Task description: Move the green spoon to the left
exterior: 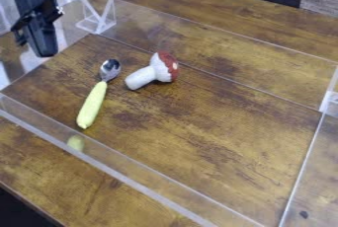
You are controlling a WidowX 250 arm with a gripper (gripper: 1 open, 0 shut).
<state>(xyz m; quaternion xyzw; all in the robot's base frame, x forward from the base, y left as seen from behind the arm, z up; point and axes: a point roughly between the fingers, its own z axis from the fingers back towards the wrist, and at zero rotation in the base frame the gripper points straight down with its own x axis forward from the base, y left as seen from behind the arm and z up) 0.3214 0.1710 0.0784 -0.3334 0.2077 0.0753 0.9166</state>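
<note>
The green spoon lies flat on the wooden table, its yellow-green handle pointing toward the near left and its small silver bowl at the far end, beside the mushroom. My gripper hangs at the far left of the view, above the table and well apart from the spoon. Its black fingers look closed together with nothing between them.
A toy mushroom with a white stem and red cap lies just right of the spoon's bowl. Low clear plastic walls ring the work area. A clear plastic stand sits at the back left near the gripper.
</note>
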